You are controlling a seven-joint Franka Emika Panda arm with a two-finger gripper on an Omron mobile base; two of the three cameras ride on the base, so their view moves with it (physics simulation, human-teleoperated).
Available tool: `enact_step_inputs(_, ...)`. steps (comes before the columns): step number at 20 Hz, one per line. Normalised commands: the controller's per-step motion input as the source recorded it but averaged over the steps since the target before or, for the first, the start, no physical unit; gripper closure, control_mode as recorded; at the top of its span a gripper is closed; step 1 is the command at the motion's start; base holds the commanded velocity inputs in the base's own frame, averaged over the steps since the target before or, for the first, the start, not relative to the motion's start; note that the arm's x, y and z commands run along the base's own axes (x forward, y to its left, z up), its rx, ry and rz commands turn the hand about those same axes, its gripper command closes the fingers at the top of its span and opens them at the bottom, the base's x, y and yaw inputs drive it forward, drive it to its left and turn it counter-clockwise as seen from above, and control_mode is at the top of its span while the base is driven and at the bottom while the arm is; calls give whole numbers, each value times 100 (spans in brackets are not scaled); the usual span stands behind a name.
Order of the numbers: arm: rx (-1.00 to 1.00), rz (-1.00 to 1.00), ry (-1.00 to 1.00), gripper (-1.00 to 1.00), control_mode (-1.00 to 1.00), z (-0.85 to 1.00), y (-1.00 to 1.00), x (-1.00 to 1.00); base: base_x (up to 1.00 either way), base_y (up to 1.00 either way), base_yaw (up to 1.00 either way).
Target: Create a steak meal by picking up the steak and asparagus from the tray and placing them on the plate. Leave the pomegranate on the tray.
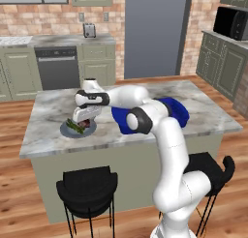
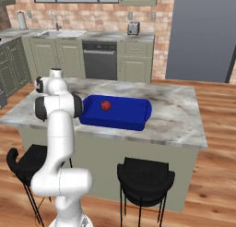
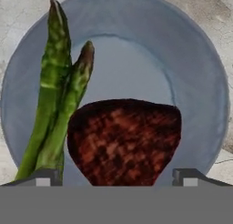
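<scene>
Claw (image 3: 116,178) hovered low over plate (image 3: 200,82), jaws spread wide, tips either side of steak (image 3: 124,141) and gripping nothing. Steak lay flat on plate's near half, apparently just let go there. Asparagus (image 3: 57,95) rested on plate just left of steak in hand view, stalks touching or nearly touching its edge, tips pointing toward far rim. Plate sat on marble tabletop (image 1: 203,117) near left end in left base view, claw (image 1: 83,120) directly above it, well apart from tray (image 2: 120,115). Deep-blue tray stayed mid-tabletop with pomegranate (image 2: 106,105) alone inside, left there as task required. Both foods on plate, so placing looked complete; only retreat upward seemed left. Wide jaws made sense for clearing steak without dragging it. Risk judged small: fingertip could nudge steak or asparagus off plate if lifted at an angle. Stools (image 1: 88,186) under near edge, not involved.
</scene>
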Motion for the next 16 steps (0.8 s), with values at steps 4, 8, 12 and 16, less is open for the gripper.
enact_step_inputs(4, 0, 0, -6, -100, -100, 26, 0, -43, 0, 0, 0)
enact_step_inputs(8, 0, 0, -14, -100, -100, 43, -7, -72, 0, 0, 0)
enact_step_inputs(12, 0, 0, -18, -100, -100, 35, -22, -89, 0, 0, 0)
enact_step_inputs(16, 0, -2, -18, -100, -100, 47, -41, -83, 0, 0, 0)
